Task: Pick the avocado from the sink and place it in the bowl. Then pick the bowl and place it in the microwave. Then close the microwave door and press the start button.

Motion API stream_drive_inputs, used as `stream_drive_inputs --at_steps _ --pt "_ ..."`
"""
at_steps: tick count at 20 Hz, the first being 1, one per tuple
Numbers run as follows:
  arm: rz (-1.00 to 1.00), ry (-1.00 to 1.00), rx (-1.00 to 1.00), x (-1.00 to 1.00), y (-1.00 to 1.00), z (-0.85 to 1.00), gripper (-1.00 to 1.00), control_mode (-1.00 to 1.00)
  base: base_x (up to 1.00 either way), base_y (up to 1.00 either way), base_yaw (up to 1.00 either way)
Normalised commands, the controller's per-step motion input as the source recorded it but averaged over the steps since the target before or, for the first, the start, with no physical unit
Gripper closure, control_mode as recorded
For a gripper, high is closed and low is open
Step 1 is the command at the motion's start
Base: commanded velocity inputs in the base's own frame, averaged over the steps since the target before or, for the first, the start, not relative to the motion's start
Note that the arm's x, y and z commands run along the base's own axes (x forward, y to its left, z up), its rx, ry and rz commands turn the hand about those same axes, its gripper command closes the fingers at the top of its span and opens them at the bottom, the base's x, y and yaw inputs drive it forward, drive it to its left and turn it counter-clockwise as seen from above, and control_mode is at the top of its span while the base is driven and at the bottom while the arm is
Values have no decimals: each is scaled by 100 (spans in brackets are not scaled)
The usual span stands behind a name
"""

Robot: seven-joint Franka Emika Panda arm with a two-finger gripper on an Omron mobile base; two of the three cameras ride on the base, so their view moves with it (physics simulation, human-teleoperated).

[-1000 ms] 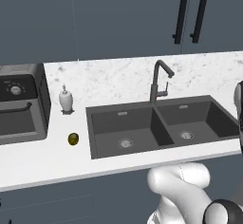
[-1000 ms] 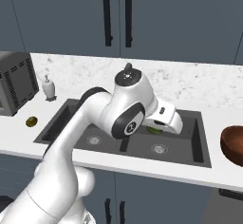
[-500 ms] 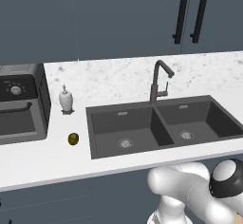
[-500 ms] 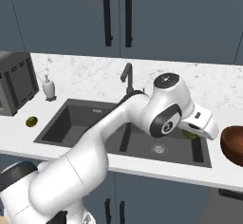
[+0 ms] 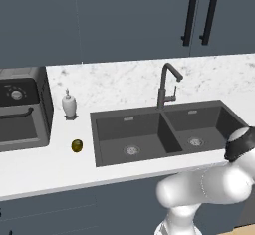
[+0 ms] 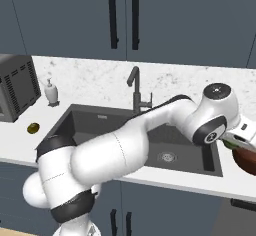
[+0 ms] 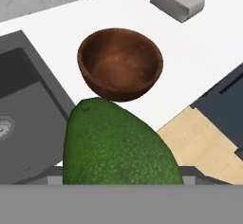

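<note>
The dark-green avocado point(image 7: 118, 147) sits large between my fingers in the hand view and hides the tips. My gripper point(image 6: 239, 141) is shut on it at the right end of the counter, where a sliver of the avocado point(image 6: 232, 144) shows under the hand. The reddish-brown bowl point(image 7: 121, 64) stands upright and empty on the white counter just beyond the avocado, and the bowl point(image 6: 246, 160) shows right under the hand at the frame edge. The dark double sink point(image 5: 164, 129) lies to the left. The microwave and its door are out of view.
A dark arched faucet point(image 5: 167, 84) stands behind the sink. An olive-yellow fruit point(image 5: 76, 145), a soap dispenser point(image 5: 69, 103) and a countertop oven point(image 5: 20, 109) are on the left counter. A grey box point(image 7: 178, 0) lies past the bowl. The counter edge and wood floor point(image 7: 209, 147) are close by.
The arm has swung right from over the sink to the counter's right end, carrying the avocado up to the bowl.
</note>
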Motion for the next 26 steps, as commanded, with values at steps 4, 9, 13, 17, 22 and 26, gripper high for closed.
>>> stream_drive_inputs --at_steps 4,9,13,17,22,26 --pt "0 6 3 56 -55 -16 100 -100 0 0 0" --pt "0 2 1 48 -34 -36 100 -100 0 0 0" --pt "1 0 2 34 -39 -43 100 -100 0 0 0" --pt "2 0 2 34 -44 -45 100 -100 0 0 0" --pt "3 -1 1 42 -20 -42 100 -100 0 0 0" --pt "6 -4 0 4 -4 -45 100 -100 0 0 0"
